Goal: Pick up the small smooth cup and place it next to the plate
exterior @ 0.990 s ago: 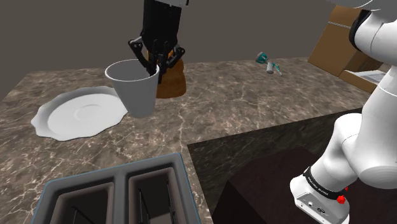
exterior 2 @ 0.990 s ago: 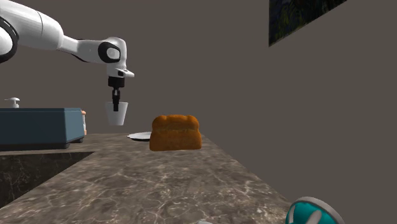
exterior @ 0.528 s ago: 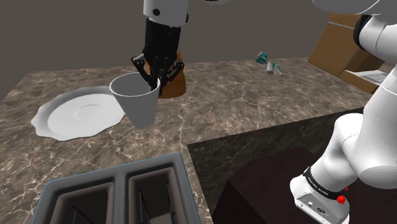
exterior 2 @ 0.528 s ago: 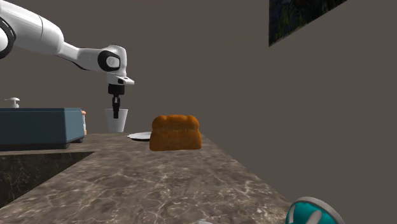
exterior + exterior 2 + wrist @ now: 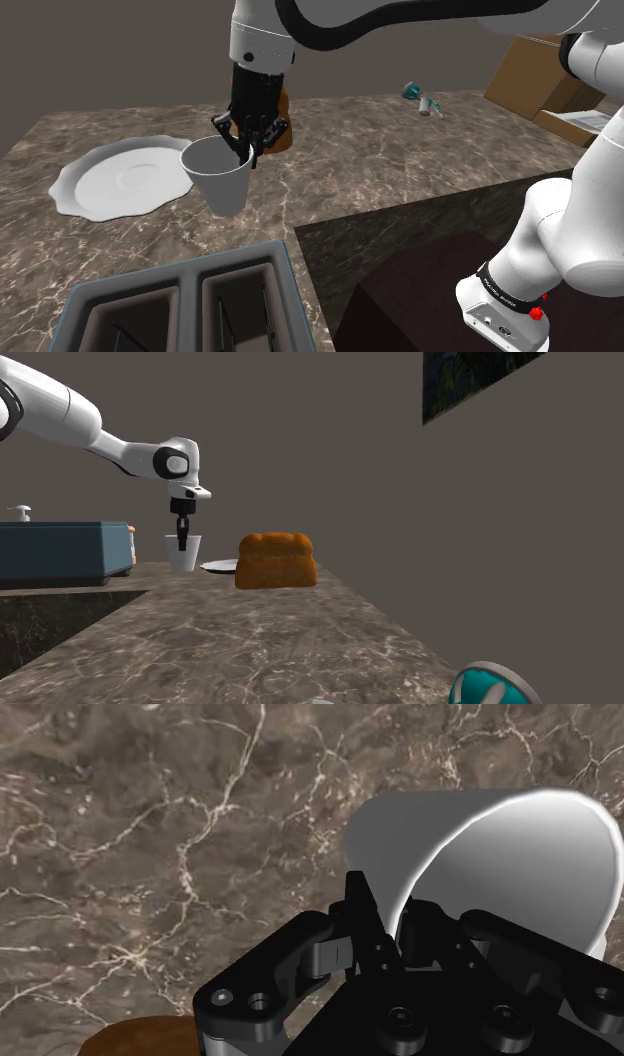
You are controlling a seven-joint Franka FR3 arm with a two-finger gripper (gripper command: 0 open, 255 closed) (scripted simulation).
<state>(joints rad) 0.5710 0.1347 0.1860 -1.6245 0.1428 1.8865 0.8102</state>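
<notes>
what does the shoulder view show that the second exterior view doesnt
Shoulder view, not second exterior view: the cardboard boxes, the toaster's two open slots, the cup's open mouth. Second exterior view, not shoulder view: a pump dispenser top past the toaster, a dark panel on the wall, the bread loaf unobstructed. Both: the gripper shut on the white cup's rim, beside the plate on the marble counter.

Shoulder high beside stand (image 5: 430, 295), second exterior low across counter (image 5: 250, 642), wrist close, cup (image 5: 222, 180) shared
</notes>
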